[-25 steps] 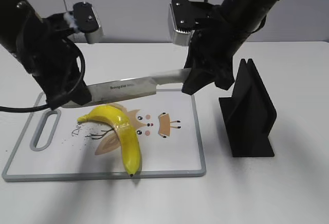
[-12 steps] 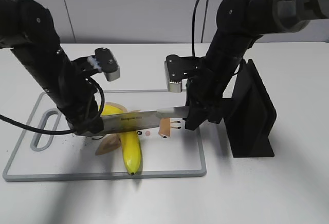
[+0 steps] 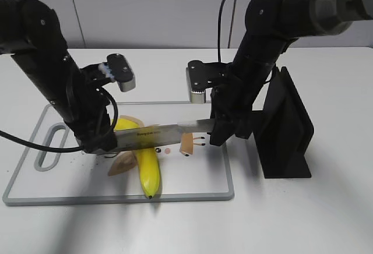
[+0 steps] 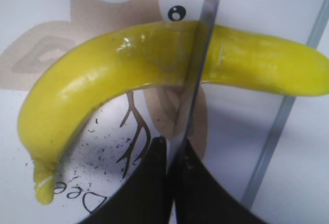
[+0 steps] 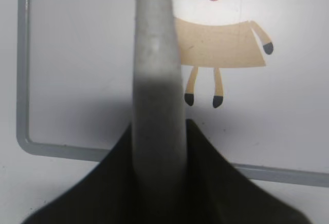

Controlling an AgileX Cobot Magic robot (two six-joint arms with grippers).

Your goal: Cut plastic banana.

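The plastic banana (image 3: 148,169) lies curved and glossy yellow on the white cutting board (image 3: 192,178). A knife (image 3: 152,134) lies level across the banana's middle, blade edge on it. My right gripper (image 3: 217,127) is shut on the knife's grey handle (image 5: 154,80). My left gripper (image 3: 105,142) is shut on the blade's tip end. In the left wrist view the blade (image 4: 198,75) crosses the banana (image 4: 103,75) at its middle between my left gripper's (image 4: 172,149) fingers. My right gripper (image 5: 157,147) clamps the handle. The banana's dark tip points at the board's front edge.
The board has a grey rim, a handle slot (image 3: 49,146) at the left and cartoon animal prints (image 5: 221,49). A black knife stand (image 3: 282,129) stands on the white table right of the board, close behind my right arm.
Both grippers came down with the knife from above the board onto the banana's middle. Since half a second ago almost nothing has moved.
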